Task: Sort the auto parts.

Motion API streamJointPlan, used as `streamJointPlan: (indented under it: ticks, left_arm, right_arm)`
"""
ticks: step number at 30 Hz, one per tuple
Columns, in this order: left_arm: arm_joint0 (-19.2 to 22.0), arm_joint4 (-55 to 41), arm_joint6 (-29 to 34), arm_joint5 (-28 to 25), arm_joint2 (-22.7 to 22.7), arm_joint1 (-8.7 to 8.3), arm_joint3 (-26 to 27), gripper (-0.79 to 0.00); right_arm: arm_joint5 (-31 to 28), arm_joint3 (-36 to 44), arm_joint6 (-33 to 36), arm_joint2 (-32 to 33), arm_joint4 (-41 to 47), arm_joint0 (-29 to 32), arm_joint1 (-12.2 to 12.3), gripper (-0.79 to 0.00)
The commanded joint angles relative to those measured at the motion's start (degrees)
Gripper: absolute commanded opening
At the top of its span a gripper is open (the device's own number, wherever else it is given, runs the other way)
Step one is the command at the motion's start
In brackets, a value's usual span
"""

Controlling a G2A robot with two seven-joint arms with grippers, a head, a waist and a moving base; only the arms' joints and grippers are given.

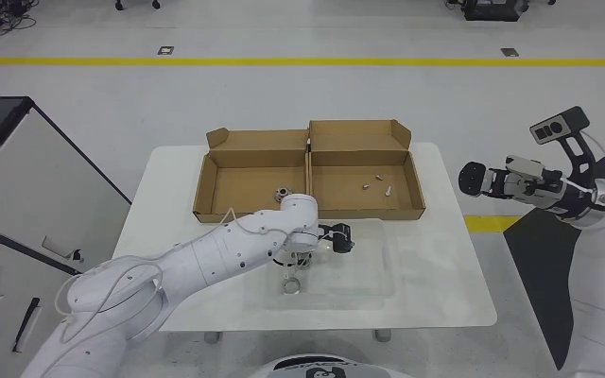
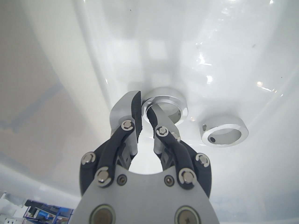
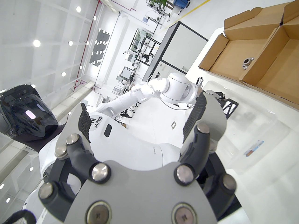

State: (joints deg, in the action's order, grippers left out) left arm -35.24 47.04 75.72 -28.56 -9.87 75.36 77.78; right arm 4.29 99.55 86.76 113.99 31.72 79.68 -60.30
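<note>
So we're at the pick-up step here. The left jaws are down inside the clear tub (image 1: pixel 371 266) on the desk (image 1: pixel 444 283), pinching the wall of a metal ring (image 2: pixel 181 104). One pad (image 2: pixel 137 108) is on the outside and the other finger is poked down through the hole. The ring sits on the tub floor near the curved corner, not lifted yet as far as we can tell. A second ring (image 2: pixel 224 120) lies just beside it, not touching.

The right jaws are spread wide with nothing in them, parked off past the right edge of the desk.

Behind the tub are two cardboard boxes side by side. The left box (image 1: pixel 236 189) has one chunky metal part (image 1: pixel 280 195) in it, and the right box (image 1: pixel 340 194) has a few small pins (image 1: pixel 378 180).

Next up, we reckon it's a straight lift so the ring clears the tub wall, then over to a box. Our guess is the left one, with the other chunky piece. With only one wall pinched, the ring could swing or slip, so go slow and keep clear of its neighbour.
</note>
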Motion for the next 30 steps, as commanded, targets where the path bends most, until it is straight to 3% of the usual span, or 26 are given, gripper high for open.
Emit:
streamJointPlan:
  ticks: [1,11,23,30]
  left_arm:
    - [0.00,-0.15,-0.13,-0.02,-0.36,-0.01,-0.11,-0.785]
    - [0.06,-1.62,0.16,1.48,-4.18,-1.13,3.27,-0.785]
    - [-0.86,-5.87,5.16,5.17,-12.61,-5.70,17.97,-0.785]
    - [-0.58,-6.77,6.06,6.07,-15.19,-7.28,22.49,-0.785]
  right_arm:
    - [0.00,0.00,0.00,0.00,0.00,0.00,0.00,0.000]
    - [0.00,0.00,0.00,0.00,0.00,0.00,0.00,0.000]
    - [0.00,0.00,0.00,0.00,0.00,0.00,0.00,0.000]
    - [0.00,0.00,0.00,0.00,0.00,0.00,0.00,0.000]
